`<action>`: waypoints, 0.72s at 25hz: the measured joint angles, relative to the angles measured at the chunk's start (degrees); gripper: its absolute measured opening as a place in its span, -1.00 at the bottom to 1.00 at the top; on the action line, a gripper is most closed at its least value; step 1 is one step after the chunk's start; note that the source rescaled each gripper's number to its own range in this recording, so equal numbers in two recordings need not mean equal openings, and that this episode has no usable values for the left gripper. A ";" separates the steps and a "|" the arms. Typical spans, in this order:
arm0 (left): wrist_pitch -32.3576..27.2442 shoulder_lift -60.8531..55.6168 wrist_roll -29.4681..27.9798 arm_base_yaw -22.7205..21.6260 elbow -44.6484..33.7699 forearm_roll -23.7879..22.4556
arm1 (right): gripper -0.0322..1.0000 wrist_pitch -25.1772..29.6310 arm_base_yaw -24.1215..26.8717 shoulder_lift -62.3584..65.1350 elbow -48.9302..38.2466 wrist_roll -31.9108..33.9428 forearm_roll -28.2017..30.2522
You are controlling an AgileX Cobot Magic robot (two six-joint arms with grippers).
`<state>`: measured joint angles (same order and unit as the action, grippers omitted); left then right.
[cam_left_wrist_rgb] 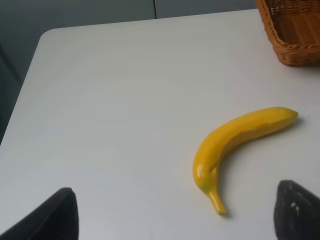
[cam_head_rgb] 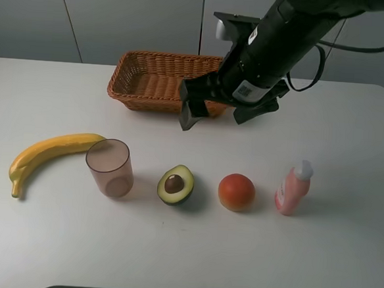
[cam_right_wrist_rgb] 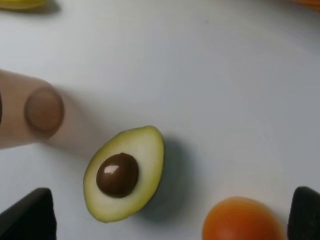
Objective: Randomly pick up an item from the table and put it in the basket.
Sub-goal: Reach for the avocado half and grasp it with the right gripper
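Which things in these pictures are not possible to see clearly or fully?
- Basket: right end hidden behind the right arm, exterior view.
- Bottle: label too small, exterior view.
- Orange fruit: cut off by the edge, right wrist view.
- Left tool: only fingertips show, left wrist view.

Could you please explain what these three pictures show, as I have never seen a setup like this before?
This is a robot with two arms. One picture looks down from a high camera; the other two come from a camera on each wrist. On the white table are a banana, a translucent cup, a halved avocado, a red-orange fruit and a pink bottle, with a wicker basket behind them. The right gripper hangs open, raised, facing the avocado. The left gripper, seen only in its wrist view, is open near the banana. Neither holds anything.
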<state>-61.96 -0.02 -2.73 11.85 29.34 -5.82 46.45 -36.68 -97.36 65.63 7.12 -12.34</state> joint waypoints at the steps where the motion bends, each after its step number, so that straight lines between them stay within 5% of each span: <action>1: 0.00 0.00 0.00 0.00 0.00 0.00 | 1.00 -0.23 0.00 -1.30 0.00 0.59 -0.93; 18: 0.00 0.00 0.22 0.00 0.00 0.00 | 1.00 -1.41 -4.26 -14.58 0.00 8.42 -6.28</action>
<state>-61.96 -0.02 -2.51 11.85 29.34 -5.82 45.04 -40.94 -111.94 65.63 15.54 -18.62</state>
